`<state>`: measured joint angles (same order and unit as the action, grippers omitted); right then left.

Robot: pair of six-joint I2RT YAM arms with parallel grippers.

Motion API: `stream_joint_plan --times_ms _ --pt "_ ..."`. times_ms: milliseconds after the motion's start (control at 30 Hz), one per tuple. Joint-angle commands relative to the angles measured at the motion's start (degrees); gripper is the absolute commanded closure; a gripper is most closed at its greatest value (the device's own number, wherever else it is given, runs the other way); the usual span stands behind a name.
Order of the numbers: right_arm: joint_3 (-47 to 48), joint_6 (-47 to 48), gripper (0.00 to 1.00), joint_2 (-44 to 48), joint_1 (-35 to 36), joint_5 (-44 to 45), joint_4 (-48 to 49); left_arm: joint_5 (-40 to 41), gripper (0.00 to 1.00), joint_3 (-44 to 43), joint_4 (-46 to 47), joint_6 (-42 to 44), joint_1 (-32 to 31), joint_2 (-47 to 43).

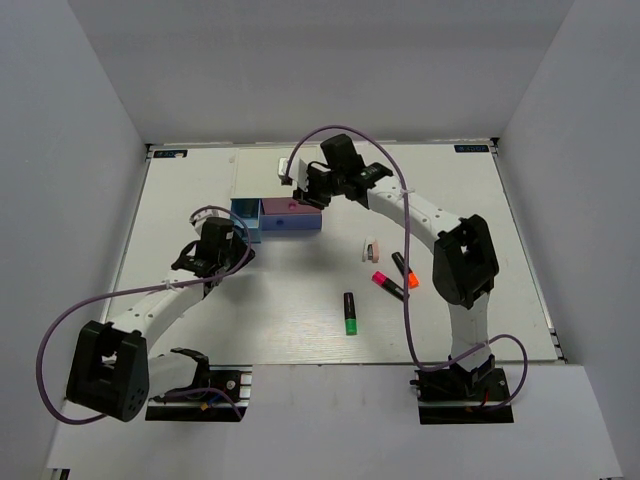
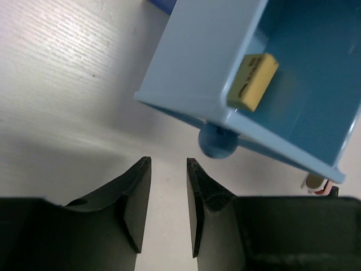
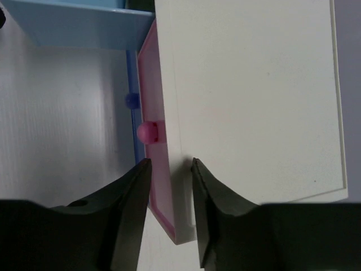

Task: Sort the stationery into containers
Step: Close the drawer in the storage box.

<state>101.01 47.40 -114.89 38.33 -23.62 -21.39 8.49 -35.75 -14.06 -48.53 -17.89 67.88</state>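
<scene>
The white-topped box (image 3: 254, 96) stands at the table's far middle, with its light blue drawer (image 1: 243, 215) pulled out and pink-red drawer (image 1: 290, 220) shut. A tan eraser (image 2: 252, 81) lies in the blue drawer (image 2: 304, 84). My left gripper (image 2: 168, 164) is open and empty, just short of the drawer's blue knob (image 2: 217, 139). My right gripper (image 3: 169, 164) is open, its fingers astride the box's front edge and the pink drawer front (image 3: 161, 186), below the pink knob (image 3: 148, 131). A green highlighter (image 1: 350, 313), a pink one (image 1: 388, 285), an orange one (image 1: 405, 269) and a whitish-pink eraser (image 1: 371, 249) lie on the table.
A purple knob (image 3: 132, 100) shows below the pink drawer. The loose items lie right of centre, in front of the right arm's elbow (image 1: 465, 255). Grey walls enclose the table on three sides.
</scene>
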Motion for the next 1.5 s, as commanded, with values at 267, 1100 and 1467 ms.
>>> stream_joint_plan --times_ms 267,1100,1467 --pt "2.96 1.38 0.72 -1.3 0.17 -0.03 -3.75 2.76 0.56 -3.89 5.1 2.3 1.45 0.68" --pt "2.79 3.4 0.79 -1.3 0.43 -2.05 -10.34 1.0 0.54 -14.96 12.04 1.78 3.56 16.14" --pt "3.14 3.32 0.79 -1.56 0.43 -1.61 -10.52 1.0 0.52 -18.75 14.41 1.78 4.09 20.27"
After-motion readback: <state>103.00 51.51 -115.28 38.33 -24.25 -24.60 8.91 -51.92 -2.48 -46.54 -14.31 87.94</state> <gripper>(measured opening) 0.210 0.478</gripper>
